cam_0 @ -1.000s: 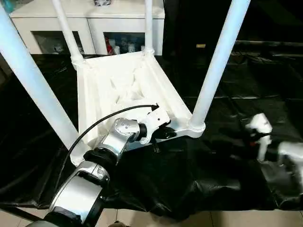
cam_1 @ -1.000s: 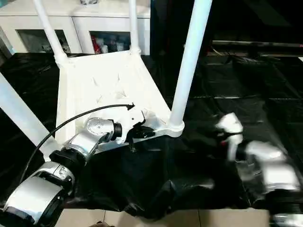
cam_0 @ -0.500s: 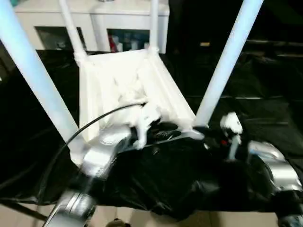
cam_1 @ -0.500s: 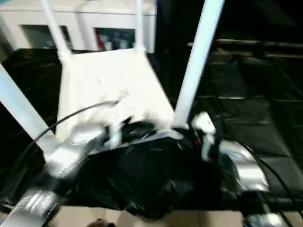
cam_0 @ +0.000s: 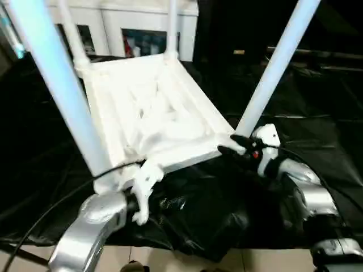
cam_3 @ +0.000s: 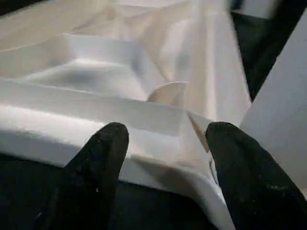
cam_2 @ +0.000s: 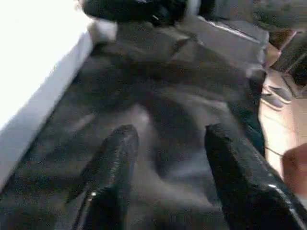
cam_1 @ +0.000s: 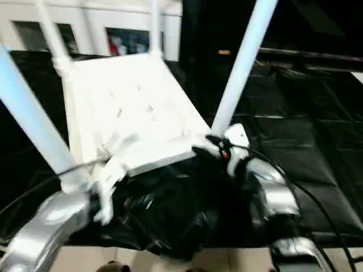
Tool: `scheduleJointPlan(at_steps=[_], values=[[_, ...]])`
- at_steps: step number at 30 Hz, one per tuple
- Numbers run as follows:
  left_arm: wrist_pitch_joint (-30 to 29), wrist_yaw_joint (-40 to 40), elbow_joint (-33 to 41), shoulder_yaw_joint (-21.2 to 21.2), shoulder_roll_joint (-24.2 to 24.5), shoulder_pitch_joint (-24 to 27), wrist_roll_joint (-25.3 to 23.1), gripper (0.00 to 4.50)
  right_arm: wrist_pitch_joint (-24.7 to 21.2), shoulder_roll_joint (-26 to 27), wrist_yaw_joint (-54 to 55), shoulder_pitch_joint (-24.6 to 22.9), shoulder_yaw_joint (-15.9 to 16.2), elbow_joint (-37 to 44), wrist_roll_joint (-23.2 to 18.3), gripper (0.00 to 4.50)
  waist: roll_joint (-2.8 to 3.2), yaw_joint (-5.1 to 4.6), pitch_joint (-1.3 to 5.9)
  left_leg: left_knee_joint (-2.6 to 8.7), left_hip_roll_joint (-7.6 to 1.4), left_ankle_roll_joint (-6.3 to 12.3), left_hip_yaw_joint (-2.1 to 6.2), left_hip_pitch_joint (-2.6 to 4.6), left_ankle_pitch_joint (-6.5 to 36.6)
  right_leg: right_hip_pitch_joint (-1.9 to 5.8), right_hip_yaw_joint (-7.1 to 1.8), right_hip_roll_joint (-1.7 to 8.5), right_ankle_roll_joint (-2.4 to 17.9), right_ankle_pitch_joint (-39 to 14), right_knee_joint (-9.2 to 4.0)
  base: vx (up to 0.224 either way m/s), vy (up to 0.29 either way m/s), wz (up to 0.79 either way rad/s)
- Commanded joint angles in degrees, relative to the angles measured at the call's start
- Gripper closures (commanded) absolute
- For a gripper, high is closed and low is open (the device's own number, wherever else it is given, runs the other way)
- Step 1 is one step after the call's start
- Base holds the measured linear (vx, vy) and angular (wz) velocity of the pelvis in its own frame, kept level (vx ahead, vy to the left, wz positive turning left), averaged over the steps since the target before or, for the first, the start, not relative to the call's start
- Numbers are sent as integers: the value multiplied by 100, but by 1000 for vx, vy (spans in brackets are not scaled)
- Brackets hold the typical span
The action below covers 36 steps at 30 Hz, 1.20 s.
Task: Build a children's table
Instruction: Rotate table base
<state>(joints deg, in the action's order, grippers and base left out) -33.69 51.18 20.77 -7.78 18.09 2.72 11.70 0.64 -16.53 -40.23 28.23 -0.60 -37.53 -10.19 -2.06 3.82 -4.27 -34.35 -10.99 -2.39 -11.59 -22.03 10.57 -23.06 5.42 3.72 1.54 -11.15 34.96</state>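
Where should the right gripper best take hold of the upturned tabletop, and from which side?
Probably the near rim of the tabletop, beside the near right leg. The right gripper already faces that edge from the robot's side with open fingers, and the rim is a narrow raised wall.

We look down from head height with both eyes on one upturned table (cam_0: 153,113), our wrist cameras close along the fingers (cam_3: 103,158).
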Motion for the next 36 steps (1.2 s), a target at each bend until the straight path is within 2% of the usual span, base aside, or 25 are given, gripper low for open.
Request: scheduleJointPlan(at_steps=[1, 2, 3, 5, 7, 9, 11, 12, 13, 15, 17, 18, 19, 22, 25, 27, 28, 29, 30, 31, 32, 33, 34, 35, 36], values=[[-339, 60, 479, 164, 220, 209, 237, 163, 154, 36, 512, 239, -74, -468, 227, 154, -8, -49, 263, 467, -329, 166, 154, 137, 1218, 190, -399, 494, 1003, -1677, -494, 0, 0, 0], [-373, 83, 519, 179, 257, 242, 264, 154, 171, 51, 547, 265, -77, -509, 232, 154, -23, -70, 247, 481, -317, 153, 161, 111, 1204, 203, -390, 489, 984, -1712, -488, 0, 0, 0], [-459, 140, 620, 216, 350, 325, 333, 150, 215, 90, 636, 330, -83, -614, 245, 154, -10, -91, 232, 481, -316, 128, 160, 131, 1273, 182, -397, 481, 965, -1751, -489, 0, 0, 0], [-614, 285, 843, 414, 630, 540, 504, 123, 313, 203, 851, 508, -82, -880, 292, 154, -27, -111, 211, 489, -315, 78, 164, 126, 1344, 179, -403, 480, 947, -1755, -475, 0, 0, 0], [-667, 302, 904, 487, 707, 596, 560, 117, 356, 230, 911, 559, -71, -964, 319, 154, -19, -135, 207, 493, -321, 44, 158, 148, 1345, 166, -406, 452, 933, -1635, -473, 0, 0, 0], [-906, 545, 1141, 769, 1216, 916, 786, 102, 596, 323, 1141, 777, -99, -1391, 401, 154, -23, -142, 193, 499, -314, 15, 161, 138, 1355, 174, -413, 461, 967, -1556, -447, 0, 0, 0], [-1004, 645, 1190, 967, 1402, 1046, 925, 80, 693, 344, 1258, 867, -126, -1576, 429, 154, -25, -192, 164, 501, -302, 1, 155, 142, 1478, 158, -420, 448, 936, -1723, -463, 0, 0, 0], [-1005, 651, 1189, 983, 1413, 1053, 932, 76, 697, 345, 1258, 870, -128, -1583, 427, 154, -14, -191, 168, 494, -305, -19, 153, 153, 1485, 151, -427, 458, 945, -1720, -459, 0, 0, 0], [-1007, 736, 1170, 1269, 1581, 1150, 1059, 74, 758, 364, 1219, 906, -165, -1651, 382, 154, -31, -187, 164, 495, -304, -27, 153, 160, 1507, 149, -430, 454, 930, -1760, -461, 0, 0, 0], [-1002, 764, 1143, 1410, 1647, 1182, 1113, 57, 779, 371, 1169, 904, -175, -1648, 353, 154, -21, -193, 173, 502, -312, -41, 153, 160, 1474, 159, -434, 440, 932, -1643, -449, 0, 0, 0], [-866, 902, 932, 1899, 1870, 1165, 1264, 37, 800, 360, 857, 755, -200, -1411, 215, 154, -32, -188, 207, 484, -295, -10, 147, 147, 1361, 192, -439, 442, 979, -1426, -417, 0, 0, 0], [-866, 902, 932, 1899, 1870, 1165, 1264, 34, 800, 360, 857, 755, -200, -1411, 215, 154, -32, -188, 202, 486, -294, 10, 144, 141, 1342, 196, -443, 444, 975, -1400, -420, 0, 0, 0], [-689, 1028, 732, 2146, 2035, 1131, 1346, 32, 833, 343, 776, 623, -230, -1252, 164, 154, -13, -185, 233, 480, -300, 27, 149, 154, 1260, 208, -438, 444, 1002, -1317, -409, 0, 0, 0], [-418, 1136, 347, 2395, 2185, 942, 1375, 4, 842, 292, 671, 280, -203, -859, 109, 154, 20, -175, 278, 468, -302, 43, 144, 162, 1112, 226, -442, 438, 1066, -1059, -371, 0, 0, 0], [-382, 1129, 50, 2567, 2224, 681, 1481, 4, 794, 236, 502, -104, -153, -386, 34, 154, 28, -162, 305, 465, -305, 14, 140, 170, 1027, 250, -443, 437, 1164, -803, -348, 0, 0, 0], [-356, 1151, -50, 2608, 2273, 614, 1480, 4, 770, 205, 457, -257, -150, -195, 5, 154, 59, -160, 329, 455, -301, 6, 139, 176, 1045, 259, -444, 436, 1212, -745, -337, 0, 0, 0], [-144, 1144, -320, 2660, 2374, 434, 1402, 4, 641, 137, 364, -586, -194, 188, -73, 154, 93, -147, 337, 448, -282, 20, 132, 185, 1068, 267, -446, 421, 1179, -725, -375, 0, 0, 0], [-137, 1144, -328, 2661, 2377, 428, 1400, 4, 637, 136, 362, -593, -196, 197, -74, 154, 78, -149, 344, 443, -289, 17, 135, 189, 1097, 265, -449, 430, 1198, -716, -352, 0, 0, 0], [60, 1124, -530, 2687, 2416, 264, 1380, 4, 534, 100, 338, -761, -230, 373, -93, 154, 122, -136, 345, 456, -284, 3, 149, 193, 1213, 274, -444, 434, 1194, -864, -367, 0, 0, 0], [141, 1115, -602, 2706, 2369, 122, 1439, 4, 500, 83, 363, -822, -238, 423, -90, 154, 97, -147, 335, 459, -280, -2, 150, 186, 1289, 275, -445, 437, 1182, -978, -390, 0, 0, 0], [169, 1111, -631, 2718, 2331, 33, 1490, 4, 477, 82, 386, -838, -240, 436, -85, 154, 151, -121, 331, 463, -287, -67, 162, 219, 1457, 262, -444, 460, 1183, -1231, -408, 0, 0, 0], [157, 1059, -616, 2736, 2164, -226, 1674, 4, 404, 79, 472, -843, -235, 389, -42, 154, 132, -137, 318, 474, -286, -101, 163, 211, 1547, 265, -442, 453, 1170, -1366, -429, 0, 0, 0], [97, 1035, -564, 2726, 2019, -422, 1844, 4, 413, 85, 561, -828, -209, 338, 32, 154, 159, -120, 315, 478, -291, -207, 172, 251, 1716, 256, -437, 464, 1185, -1594, -441, 0, 0, 0], [51, 1022, -524, 2715, 1928, -540, 1949, 4, 426, 91, 619, -814, -190, 302, 85, 154, 141, -112, 306, 473, -291, -261, 176, 263, 1842, 250, -440, 475, 1179, -1747, -456, 0, 0, 0], [-36, 1002, -460, 2652, 1778, -723, 2131, 4, 408, 131, 701, -753, -162, 223, 143, 154, 161, -108, 294, 481, -289, -279, 187, 260, 1916, 254, -436, 478, 1163, -1858, -463, 0, 0, 0]])
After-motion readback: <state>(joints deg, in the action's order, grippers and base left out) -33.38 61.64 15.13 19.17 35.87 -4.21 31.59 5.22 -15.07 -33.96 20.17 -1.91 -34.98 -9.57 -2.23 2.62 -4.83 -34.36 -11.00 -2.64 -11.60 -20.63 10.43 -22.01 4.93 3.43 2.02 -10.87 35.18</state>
